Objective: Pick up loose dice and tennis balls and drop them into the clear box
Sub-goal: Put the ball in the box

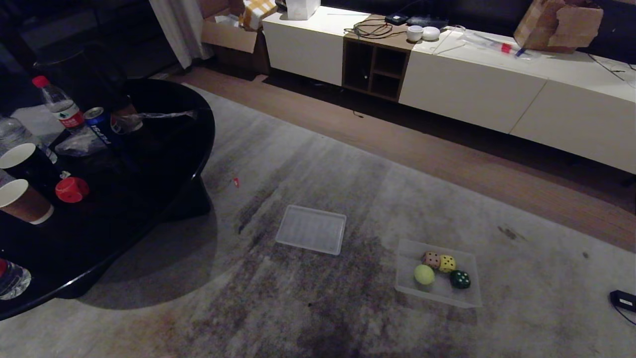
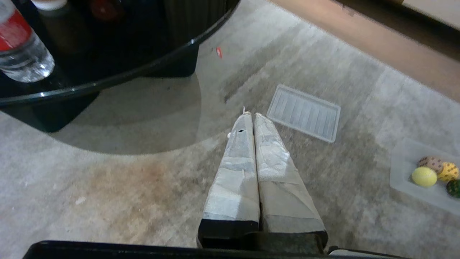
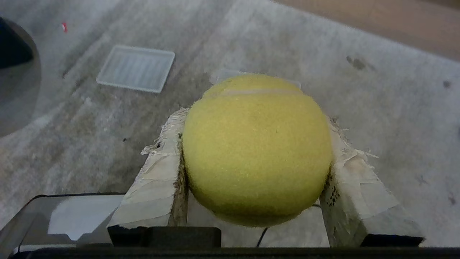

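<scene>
The right gripper (image 3: 255, 151) holds a fuzzy yellow-green tennis ball (image 3: 256, 151) squeezed between its taped fingers (image 3: 158, 180). The left gripper (image 2: 251, 117) hangs empty, fingers pressed together.

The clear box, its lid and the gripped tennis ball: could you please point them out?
clear box (image 1: 467, 297), head view, near rim.
lid (image 1: 311, 229), head view, ribbed centre.
tennis ball (image 3: 257, 149), right wrist view, middle of its fuzzy face.
</scene>
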Controlling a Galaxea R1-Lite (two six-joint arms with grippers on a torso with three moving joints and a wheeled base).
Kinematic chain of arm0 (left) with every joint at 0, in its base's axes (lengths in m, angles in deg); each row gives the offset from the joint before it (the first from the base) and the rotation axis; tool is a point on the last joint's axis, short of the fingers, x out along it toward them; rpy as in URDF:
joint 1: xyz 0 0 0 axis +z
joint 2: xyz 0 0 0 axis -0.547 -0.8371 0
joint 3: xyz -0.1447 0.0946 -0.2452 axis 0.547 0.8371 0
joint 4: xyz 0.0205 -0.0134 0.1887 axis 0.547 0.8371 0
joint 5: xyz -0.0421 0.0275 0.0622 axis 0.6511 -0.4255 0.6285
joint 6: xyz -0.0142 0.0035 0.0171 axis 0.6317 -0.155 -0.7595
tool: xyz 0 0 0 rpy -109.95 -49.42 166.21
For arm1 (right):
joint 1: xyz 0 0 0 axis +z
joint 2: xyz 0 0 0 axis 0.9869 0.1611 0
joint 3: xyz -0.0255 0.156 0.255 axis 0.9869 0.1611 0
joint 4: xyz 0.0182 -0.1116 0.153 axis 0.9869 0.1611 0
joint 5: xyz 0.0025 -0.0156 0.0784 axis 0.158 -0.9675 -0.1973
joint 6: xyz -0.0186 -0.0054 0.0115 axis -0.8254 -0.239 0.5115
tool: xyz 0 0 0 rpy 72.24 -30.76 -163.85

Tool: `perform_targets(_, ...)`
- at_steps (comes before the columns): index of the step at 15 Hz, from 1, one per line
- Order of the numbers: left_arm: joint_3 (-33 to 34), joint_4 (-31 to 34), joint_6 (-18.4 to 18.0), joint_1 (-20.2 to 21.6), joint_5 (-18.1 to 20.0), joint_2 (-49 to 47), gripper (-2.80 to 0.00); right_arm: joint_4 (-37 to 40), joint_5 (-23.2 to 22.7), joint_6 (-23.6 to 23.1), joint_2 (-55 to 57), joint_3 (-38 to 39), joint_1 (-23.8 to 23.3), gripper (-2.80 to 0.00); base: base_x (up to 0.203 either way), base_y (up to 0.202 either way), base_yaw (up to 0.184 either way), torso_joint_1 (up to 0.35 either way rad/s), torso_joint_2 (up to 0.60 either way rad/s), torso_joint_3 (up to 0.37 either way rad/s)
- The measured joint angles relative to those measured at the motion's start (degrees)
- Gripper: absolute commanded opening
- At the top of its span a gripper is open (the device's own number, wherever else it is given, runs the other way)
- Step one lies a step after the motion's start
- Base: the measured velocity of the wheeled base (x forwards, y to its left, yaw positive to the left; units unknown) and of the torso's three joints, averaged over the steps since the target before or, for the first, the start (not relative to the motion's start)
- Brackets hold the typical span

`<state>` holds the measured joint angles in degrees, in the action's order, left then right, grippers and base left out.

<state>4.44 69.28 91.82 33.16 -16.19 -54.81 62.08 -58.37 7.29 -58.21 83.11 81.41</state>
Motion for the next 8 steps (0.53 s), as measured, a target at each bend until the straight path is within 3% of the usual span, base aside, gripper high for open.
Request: perform_targets(8, 0.0, 0.0, 0.0, 0.0, 0.0, 0.0, -2.8, 0.0, 0.0, 0.0, 0.0, 0.0, 0.0, -2.8, 0.0, 0.0, 0.0, 0.001, 0.0, -0.197)
